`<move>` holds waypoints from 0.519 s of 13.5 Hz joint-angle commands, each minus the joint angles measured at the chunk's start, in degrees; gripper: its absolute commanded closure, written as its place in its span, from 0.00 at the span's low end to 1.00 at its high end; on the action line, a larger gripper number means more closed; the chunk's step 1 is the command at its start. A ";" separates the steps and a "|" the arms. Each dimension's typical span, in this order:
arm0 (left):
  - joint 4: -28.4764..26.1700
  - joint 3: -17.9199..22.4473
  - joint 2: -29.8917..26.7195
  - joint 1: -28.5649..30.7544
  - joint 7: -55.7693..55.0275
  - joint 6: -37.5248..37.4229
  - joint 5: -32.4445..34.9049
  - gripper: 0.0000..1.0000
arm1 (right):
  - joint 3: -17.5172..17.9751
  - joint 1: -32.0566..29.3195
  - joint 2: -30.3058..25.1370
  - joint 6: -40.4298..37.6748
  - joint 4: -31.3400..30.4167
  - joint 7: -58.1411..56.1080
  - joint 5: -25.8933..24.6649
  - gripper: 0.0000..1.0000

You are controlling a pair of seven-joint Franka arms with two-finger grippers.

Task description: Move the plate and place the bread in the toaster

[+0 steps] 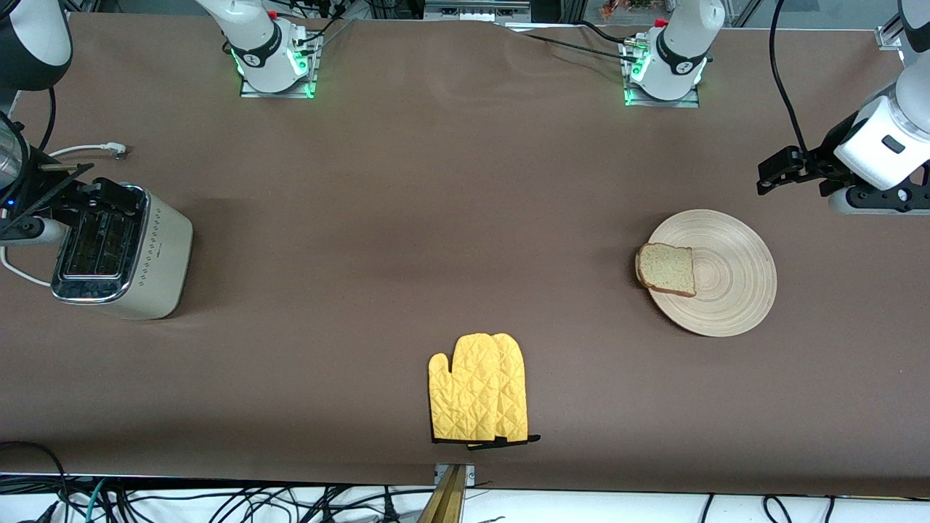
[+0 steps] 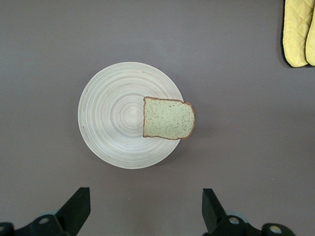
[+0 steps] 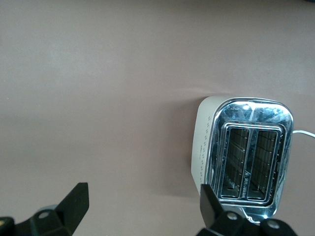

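Note:
The beige wooden plate (image 1: 730,287) lies toward the left arm's end of the table. The slice of speckled bread (image 1: 667,269) rests on the plate's edge that faces the right arm's end and overhangs it a little. The left wrist view shows the plate (image 2: 110,118) and the bread (image 2: 168,118) from above. My left gripper (image 1: 776,168) hangs open and empty high above the table; it also shows in the left wrist view (image 2: 146,211). The cream toaster (image 1: 156,254) stands at the right arm's end with both slots empty (image 3: 248,157). My right gripper (image 1: 80,200) hangs open above it (image 3: 142,211).
A pair of yellow oven mitts (image 1: 479,388) lies near the table's front edge in the middle, also seen in the left wrist view (image 2: 298,32). The toaster's white cord and plug (image 1: 109,149) lie on the table farther from the front camera than the toaster.

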 commanded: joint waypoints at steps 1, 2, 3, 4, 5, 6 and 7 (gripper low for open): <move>1.32 0.48 0.56 -0.25 0.35 -0.46 -1.09 0.00 | 0.05 0.04 0.42 -0.55 1.11 -0.44 -0.75 0.00; 1.41 0.48 0.56 -0.17 0.26 -0.46 -1.09 0.00 | 0.05 -0.05 0.42 -0.55 1.11 -0.44 -0.75 0.00; 1.41 0.48 0.56 0.18 0.18 -0.46 -1.18 0.00 | 0.05 -0.05 0.42 -0.55 1.11 -0.44 -0.75 0.00; 1.49 0.48 0.65 0.53 0.18 -0.55 -1.44 0.00 | 0.05 -0.05 0.42 -0.55 1.11 -0.44 -0.75 0.00; 1.58 0.48 0.91 0.89 0.18 -0.55 -1.70 0.00 | 0.05 -0.05 0.42 -0.55 1.11 -0.44 -0.75 0.00; 1.67 0.48 1.26 1.06 0.26 -0.55 -1.79 0.00 | 0.05 -0.05 0.42 -0.55 1.11 -0.44 -0.75 0.00; 1.67 0.48 1.79 2.02 0.26 -0.55 -1.97 0.00 | 0.05 -0.05 0.42 -0.55 1.11 -0.44 -0.75 0.00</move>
